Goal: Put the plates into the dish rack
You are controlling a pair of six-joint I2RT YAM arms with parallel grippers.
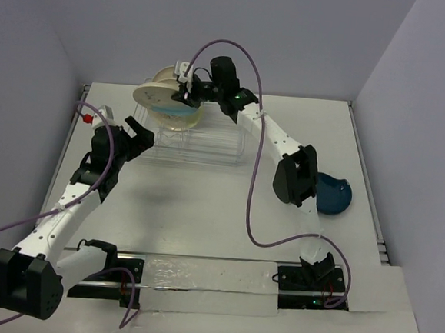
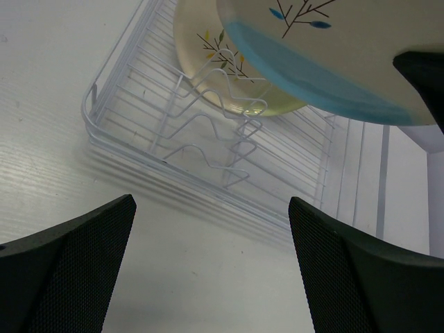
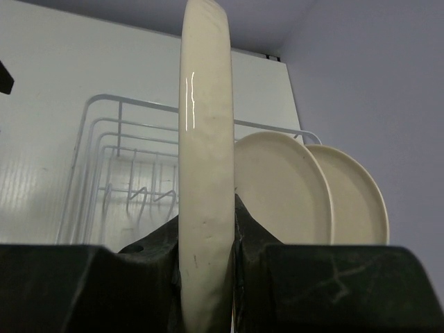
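Note:
My right gripper (image 1: 183, 94) is shut on the rim of a cream plate with a light-blue segment (image 1: 155, 96), holding it on edge above the left end of the wire dish rack (image 1: 201, 143). In the right wrist view that plate (image 3: 206, 139) stands edge-on between the pads, and two cream plates (image 3: 284, 191) (image 3: 357, 198) stand in the rack (image 3: 104, 166) behind it. The left wrist view shows the held plate (image 2: 326, 55) over a cream and pale green plate (image 2: 208, 62) standing in the rack (image 2: 208, 146). My left gripper (image 1: 138, 135) (image 2: 211, 201) hangs open beside the rack's left end. A dark blue plate (image 1: 334, 195) lies on the table at the right.
The right arm's elbow (image 1: 296, 176) overlaps the dark blue plate's left side. Purple cables loop over the table between the arms. Walls close in the table at the back and on both sides.

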